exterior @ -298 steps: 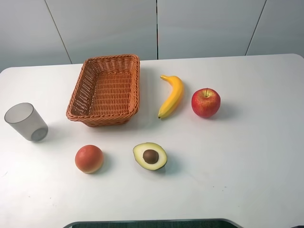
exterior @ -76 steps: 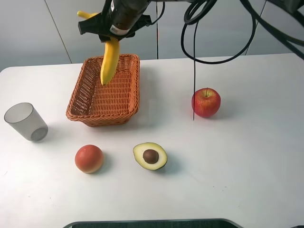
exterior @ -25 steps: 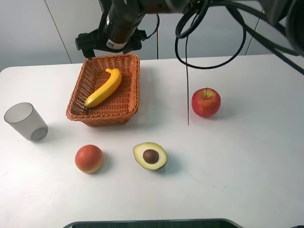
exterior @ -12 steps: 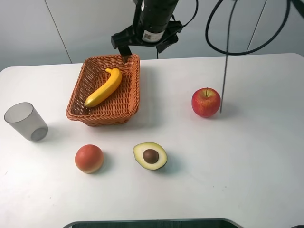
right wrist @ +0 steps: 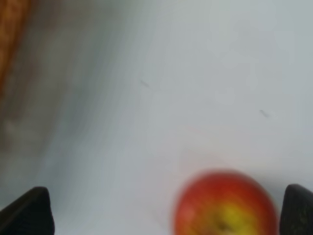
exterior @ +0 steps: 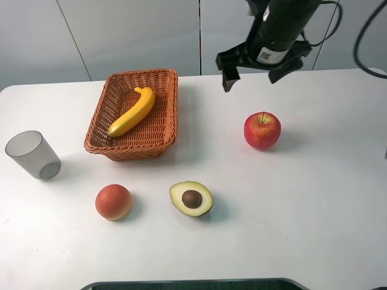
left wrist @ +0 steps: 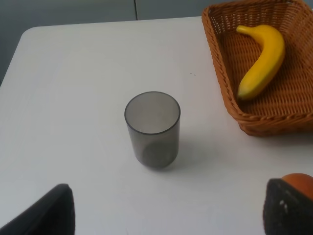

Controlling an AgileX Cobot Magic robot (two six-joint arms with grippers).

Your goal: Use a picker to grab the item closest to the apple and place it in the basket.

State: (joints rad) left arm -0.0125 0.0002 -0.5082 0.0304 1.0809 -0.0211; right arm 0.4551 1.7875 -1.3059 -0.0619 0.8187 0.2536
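Observation:
The yellow banana (exterior: 132,112) lies diagonally inside the wicker basket (exterior: 106,121), and it shows in the left wrist view as the banana (left wrist: 261,61) in the basket (left wrist: 220,54). The red apple (exterior: 262,130) rests on the white table right of the basket. My right gripper (exterior: 254,72) hangs open and empty above the table near the apple; its wrist view is blurred and shows the apple (right wrist: 226,204) between the fingertips (right wrist: 27,210). My left gripper (left wrist: 166,215) is open near the table's left side, empty.
A grey translucent cup (exterior: 33,155) stands at the far left, seen close as the cup (left wrist: 152,129). An orange-red round fruit (exterior: 113,202) and a halved avocado (exterior: 191,198) lie toward the front.
The banana was dropped into the basket and lies there. My right gripper has since swung right, from above the basket's far edge to above the table near the apple.

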